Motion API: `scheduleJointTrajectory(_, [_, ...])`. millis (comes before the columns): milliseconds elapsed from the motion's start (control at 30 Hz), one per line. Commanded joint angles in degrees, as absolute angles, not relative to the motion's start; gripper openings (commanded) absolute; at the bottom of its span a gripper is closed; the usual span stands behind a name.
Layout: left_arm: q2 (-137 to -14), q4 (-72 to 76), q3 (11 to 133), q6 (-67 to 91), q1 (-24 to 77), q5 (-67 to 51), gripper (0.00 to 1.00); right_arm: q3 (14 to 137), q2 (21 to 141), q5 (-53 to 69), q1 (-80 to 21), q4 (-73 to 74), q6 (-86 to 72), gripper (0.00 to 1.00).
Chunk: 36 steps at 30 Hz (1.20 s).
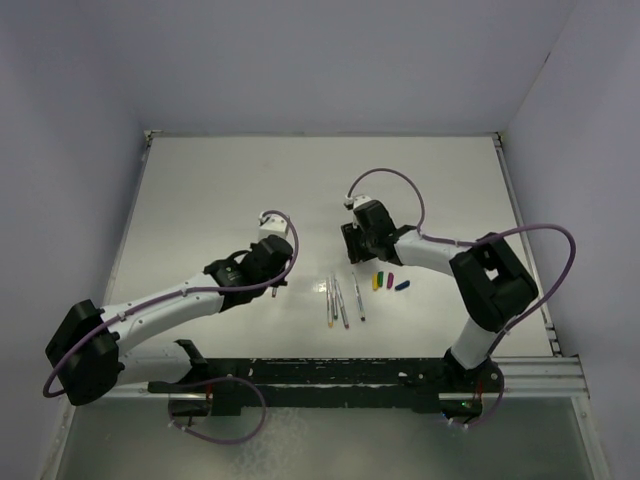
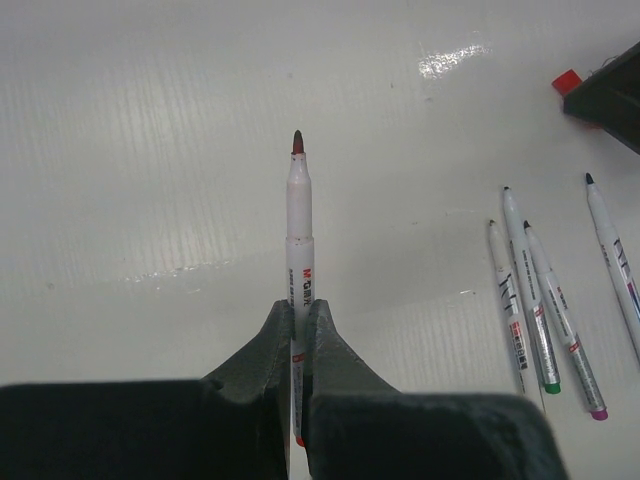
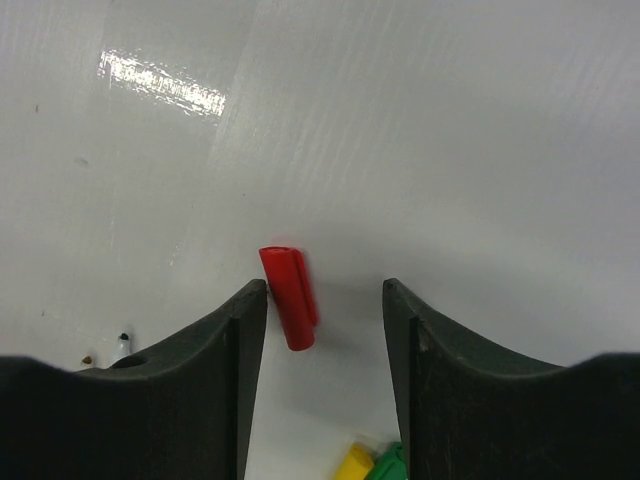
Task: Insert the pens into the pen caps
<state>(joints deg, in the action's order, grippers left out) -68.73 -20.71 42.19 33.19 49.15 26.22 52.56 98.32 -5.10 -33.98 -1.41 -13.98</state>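
Note:
My left gripper point(image 2: 303, 308) is shut on a whitish pen point(image 2: 299, 240) with a red tip, held out above the table; in the top view the left gripper point(image 1: 268, 268) is left of the loose pens. Several more pens point(image 2: 545, 320) lie side by side on the table point(image 1: 343, 303). My right gripper point(image 3: 325, 290) is open and low, its jaws on either side of the red cap point(image 3: 288, 297), which lies by the left finger. The yellow cap point(image 3: 353, 462) and green cap point(image 3: 388, 462) lie just in front of it. The top view shows the yellow point(image 1: 376, 282), green point(image 1: 381, 277), purple point(image 1: 390, 280) and blue point(image 1: 402, 286) caps.
The white table point(image 1: 220, 190) is walled at the back and both sides. A black rail point(image 1: 330, 375) with both arm bases runs along the near edge. The right gripper's body point(image 2: 610, 95) shows at the top right of the left wrist view, with the red cap point(image 2: 567, 80) beside it.

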Motion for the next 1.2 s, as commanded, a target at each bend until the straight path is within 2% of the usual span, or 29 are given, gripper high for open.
scheduleJointTrajectory(0, [-67.33,-20.09,41.66,34.45,48.87,28.07,0.00,55.48,99.14,-7.47,-35.31,1.53,-13.10,0.52])
scheduleJointTrajectory(67, [-67.24,-20.01,41.77,34.38,48.87,28.29,0.00,55.87,99.71,-7.83,-35.92,2.54,-13.30,0.46])
scheduleJointTrajectory(133, [-67.27,-20.00,41.75,34.35,48.87,28.30,0.00,55.78,100.12,-8.08,-36.41,2.81,-13.50,0.32])
scheduleJointTrajectory(167, [-67.32,-20.02,41.73,34.36,48.87,28.31,0.00,55.74,100.30,-8.07,-36.57,2.81,-13.63,0.28])
scheduleJointTrajectory(333, [-67.26,-20.24,41.74,34.45,48.82,28.76,0.00,55.54,101.60,-7.73,-36.90,3.40,-14.64,0.28])
scheduleJointTrajectory(367, [-67.16,-20.26,41.75,34.43,48.84,28.89,0.00,55.58,101.88,-7.40,-36.84,3.51,-14.82,0.25])
scheduleJointTrajectory(400, [-67.10,-20.31,41.75,34.45,48.86,28.97,0.00,55.57,102.13,-7.08,-36.90,3.52,-14.98,0.18])
scheduleJointTrajectory(433, [-67.08,-20.34,41.75,34.45,48.87,29.09,0.00,55.61,102.39,-6.76,-36.91,3.70,-15.14,0.06])
scheduleJointTrajectory(467, [-67.06,-20.31,41.75,34.45,48.87,29.16,0.00,55.70,102.72,-6.60,-36.91,4.02,-15.42,0.00])
scheduleJointTrajectory(967, [-68.37,-19.55,41.76,33.50,48.86,28.94,0.00,61.08,112.20,-0.66,-36.87,13.61,-20.10,0.00])
scheduleJointTrajectory(1167, [-68.13,-15.91,41.51,30.96,48.86,28.13,0.00,59.56,105.75,-4.01,-36.89,8.42,-20.03,0.00])
